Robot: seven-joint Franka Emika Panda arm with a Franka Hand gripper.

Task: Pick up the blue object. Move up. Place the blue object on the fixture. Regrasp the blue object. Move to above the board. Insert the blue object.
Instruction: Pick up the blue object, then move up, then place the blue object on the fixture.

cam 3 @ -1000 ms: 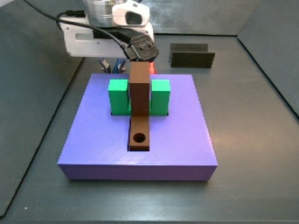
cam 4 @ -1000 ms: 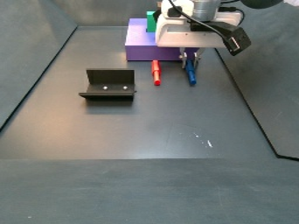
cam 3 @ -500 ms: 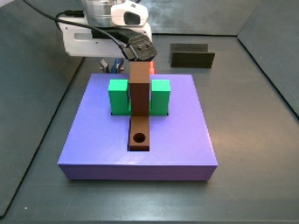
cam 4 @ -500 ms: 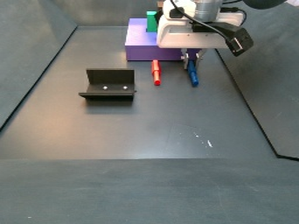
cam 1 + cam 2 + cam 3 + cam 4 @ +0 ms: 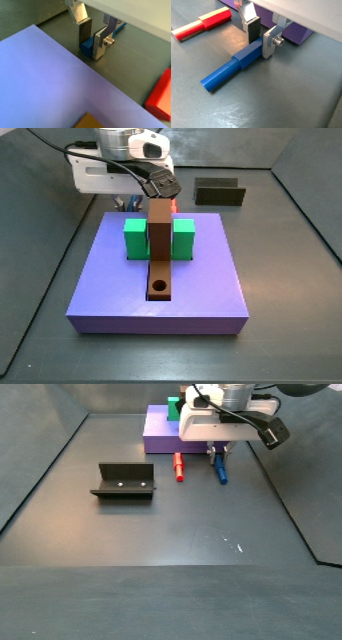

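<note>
The blue object (image 5: 224,75) lies flat on the dark floor beside the lavender board (image 5: 187,293). In a side view it is a short blue stick (image 5: 219,470) just off the board's edge (image 5: 160,436). My gripper (image 5: 262,47) is down at floor level over its thicker end, with one finger on each side, shut on it. A wrist view shows the same grip (image 5: 91,50) with blue (image 5: 86,49) between the pads, next to the board (image 5: 47,80). The fixture (image 5: 123,481) stands apart on the floor, also seen behind the board (image 5: 219,193).
A small red piece (image 5: 179,470) lies parallel to the blue object, near the board (image 5: 201,26). The board carries two green blocks (image 5: 135,238) (image 5: 183,238) and a long brown bar (image 5: 160,248) with a round hole. Grey walls enclose the floor.
</note>
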